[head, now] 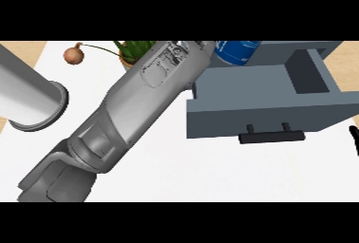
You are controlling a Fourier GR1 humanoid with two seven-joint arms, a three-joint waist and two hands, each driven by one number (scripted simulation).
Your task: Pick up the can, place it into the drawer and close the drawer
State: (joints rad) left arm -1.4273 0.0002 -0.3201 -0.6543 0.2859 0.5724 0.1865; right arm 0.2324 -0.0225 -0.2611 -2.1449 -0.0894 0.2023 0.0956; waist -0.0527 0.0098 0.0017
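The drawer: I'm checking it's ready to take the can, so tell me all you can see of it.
The drawer is a grey-blue box, open, at the right of the white counter. Its front panel faces the viewer and carries a black bar handle on two short posts. The inner walls look plain and matte, and the visible cavity holds nothing. A grey forearm crosses its left corner; the blue can shows at its back edge.

A white worktop is seen from steeply above, filling most of the view under even, soft light. Pale wood-toned strips are shown beyond its edges at the upper left and upper right. A brown onion with a thin stalk is laid near the far edge, and a green potted plant is set just beside it, partly hidden.
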